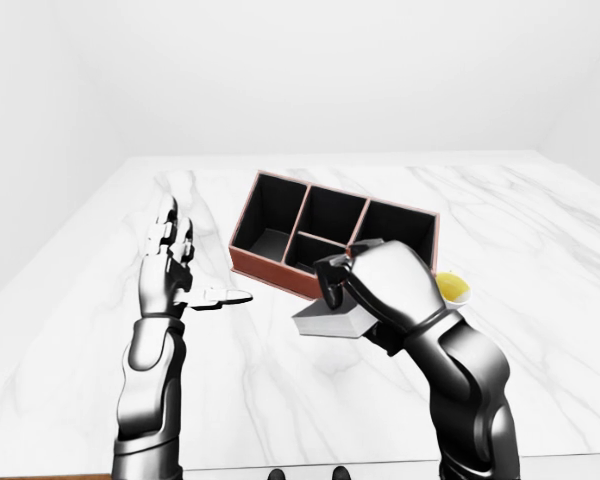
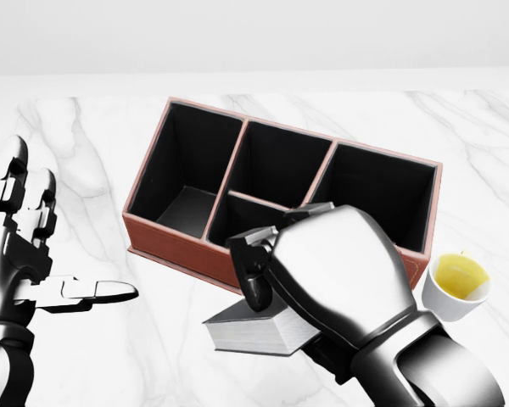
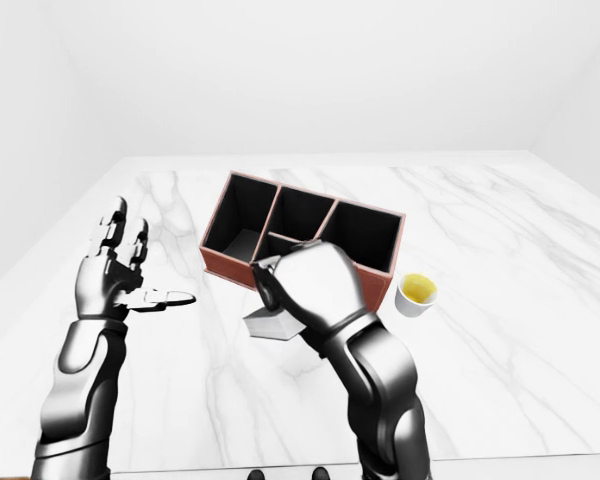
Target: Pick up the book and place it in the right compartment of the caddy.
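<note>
The book (image 2: 250,329), dark-covered with white page edges, lies flat just below the caddy's near wall, mostly hidden under my right hand (image 2: 267,271), whose fingers close round it. The caddy (image 2: 174,248) is a red-brown box with black compartments: a large one at left, two small ones in the middle, a large one at right (image 2: 382,191), which looks empty. My left hand (image 2: 34,246) is open and empty, raised to the left of the caddy, thumb pointing right. Whether the book is lifted off the table is unclear.
A small white cup (image 2: 458,287) with yellow liquid stands right of the caddy, close to my right forearm. The white marble table (image 1: 540,230) stretches around; its near edge runs along the bottom of the eye views.
</note>
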